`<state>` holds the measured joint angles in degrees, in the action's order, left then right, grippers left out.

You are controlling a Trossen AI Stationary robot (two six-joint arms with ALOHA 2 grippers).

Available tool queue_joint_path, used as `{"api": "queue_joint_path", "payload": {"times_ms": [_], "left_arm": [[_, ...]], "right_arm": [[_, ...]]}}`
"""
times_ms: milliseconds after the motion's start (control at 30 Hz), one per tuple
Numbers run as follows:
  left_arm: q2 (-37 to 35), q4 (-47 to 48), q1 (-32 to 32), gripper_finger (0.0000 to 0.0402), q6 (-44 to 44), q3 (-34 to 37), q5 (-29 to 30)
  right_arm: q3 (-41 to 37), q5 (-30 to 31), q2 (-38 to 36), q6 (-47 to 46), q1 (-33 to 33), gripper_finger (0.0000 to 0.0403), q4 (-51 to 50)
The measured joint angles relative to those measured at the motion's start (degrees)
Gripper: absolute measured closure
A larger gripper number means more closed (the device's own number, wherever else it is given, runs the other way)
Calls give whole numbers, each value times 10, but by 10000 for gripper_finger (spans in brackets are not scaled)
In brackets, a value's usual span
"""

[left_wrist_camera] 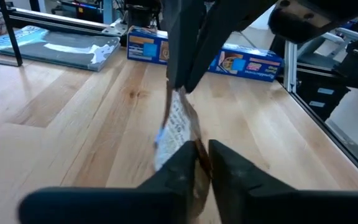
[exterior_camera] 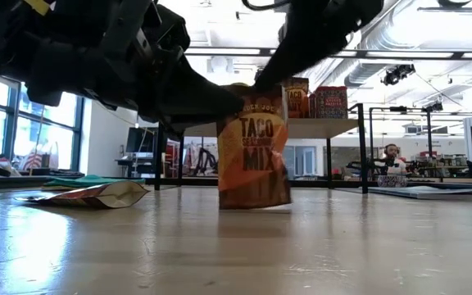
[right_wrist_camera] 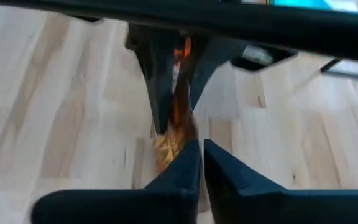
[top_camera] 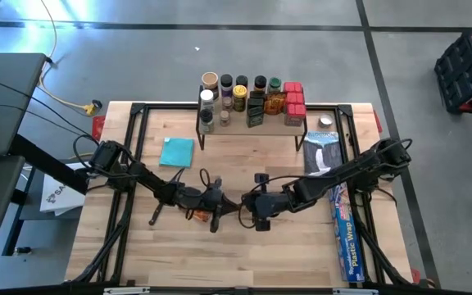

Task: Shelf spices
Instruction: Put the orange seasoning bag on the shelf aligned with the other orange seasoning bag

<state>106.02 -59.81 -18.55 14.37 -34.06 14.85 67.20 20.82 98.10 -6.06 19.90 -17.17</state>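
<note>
Taco seasoning packet [exterior_camera: 254, 152] orange, upright on table; left hand [left_wrist_camera: 202, 155] and right hand [right_wrist_camera: 201, 158] both pinch it.

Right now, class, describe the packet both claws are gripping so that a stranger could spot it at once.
Start at the wooden table, then find where the two dark arms meet in front of the shelf. There the left claw and right claw pinch one upright orange packet, printed TACO MIX.
</note>
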Motion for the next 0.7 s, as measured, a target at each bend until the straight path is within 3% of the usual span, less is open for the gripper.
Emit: {"api": "queue_joint_path", "payload": {"times_ms": [100, 200, 333, 467, 700], "left_arm": [[0, 0, 0, 391, 0, 0, 0], [0, 0, 0, 397, 0, 0, 5], [0, 0, 0, 397, 0, 0, 7], [0, 0, 0, 400, 0, 0, 7], [0, 0, 0, 399, 3, 0, 7]], "right_arm": [[23, -3, 0, 13, 0, 363, -12], [42, -14, 0, 18, -1, 316, -24], [47, -94, 1, -16, -15, 271, -24], [47, -120, 19, -39, -26, 264, -37], [47, -78, 41, -6, -27, 268, -50]]}}
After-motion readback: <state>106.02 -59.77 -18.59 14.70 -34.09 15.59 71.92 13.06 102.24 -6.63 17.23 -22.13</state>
